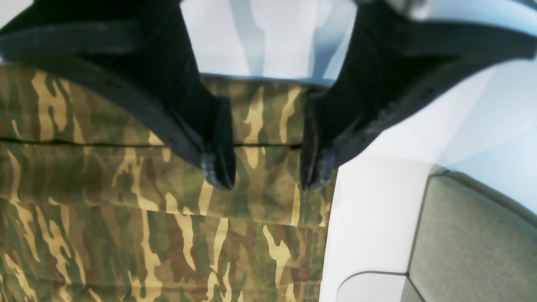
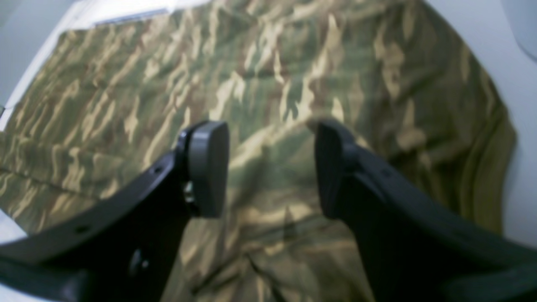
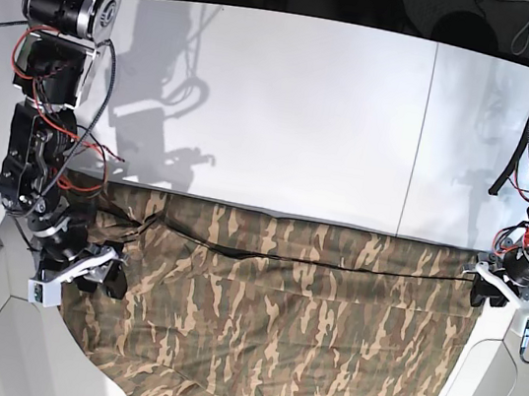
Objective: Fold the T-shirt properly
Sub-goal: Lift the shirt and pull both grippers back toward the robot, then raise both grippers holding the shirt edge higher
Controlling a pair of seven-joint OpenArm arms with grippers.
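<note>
Left wrist: left gripper [image 1: 266,176] seen with jaws apart over the shirt [image 1: 126,218] edge, nothing clamped; 1 fold line is shown.
Right wrist: right gripper [image 2: 268,167] spread wide above blurred cloth.
Base: shirt laid across the table [image 3: 287,112] front; 1 lengthwise fold judged done, further folds left. Only here are both ends shown.

base: we look down from high over the table [image 3: 287,112] | wrists: close, past our fingers [image 1: 218,167] | shared: T-shirt [image 3: 323,336]
</note>
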